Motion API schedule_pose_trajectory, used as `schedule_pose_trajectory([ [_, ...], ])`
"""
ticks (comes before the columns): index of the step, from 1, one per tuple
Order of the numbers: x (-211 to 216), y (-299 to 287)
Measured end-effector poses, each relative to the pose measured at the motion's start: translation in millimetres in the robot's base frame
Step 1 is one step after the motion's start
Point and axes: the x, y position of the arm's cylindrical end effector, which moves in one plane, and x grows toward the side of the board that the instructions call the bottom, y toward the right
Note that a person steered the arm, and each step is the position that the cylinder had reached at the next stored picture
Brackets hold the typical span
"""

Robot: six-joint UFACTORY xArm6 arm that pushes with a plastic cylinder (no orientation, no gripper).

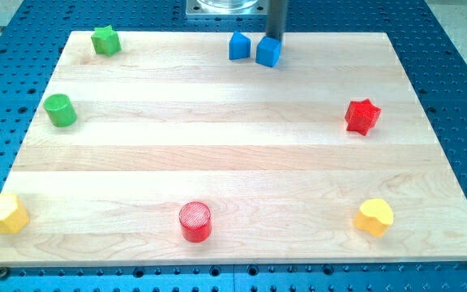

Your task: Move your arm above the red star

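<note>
At the view's far left, a yellow block (6, 213) of roughly hexagonal shape is sitting at the bottom-left corner of the wooden bench (233, 162), right on its edge. Above it, a green cylinder (59, 110) is standing near the left edge, and a green star (105, 40) is lying close to the top-left corner. Moving rightward, a red cylinder (194, 221) is resting near the bottom edge, somewhat left of the middle. At the top edge near the centre, two blue blocks are sitting just beside each other: a blue triangular block (239, 46) on the left and a blue cube (268, 52) on the right. The dark rod is coming down from the view's top just behind the blue cube, and my tip (275, 37) is lying at the cube's upper right side, apparently touching it, though the very end is partly hidden. The arm is carrying no jaws, so there is no spread or pinch to report. Further right, the red star (362, 116) is lying near the right edge, well apart from my tip, below and to its right. A yellow heart-like block (374, 216) is sitting near the bottom-right corner.
</note>
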Motion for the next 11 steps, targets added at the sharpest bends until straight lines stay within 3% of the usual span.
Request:
schedule_pose_trajectory([
  [2,3.1,-7.2],
  [3,0.2,23.2],
  [5,73.8,108.1],
  [6,81.0,143.0],
  [9,94.8,156.6],
  [11,112.7,199.9],
])
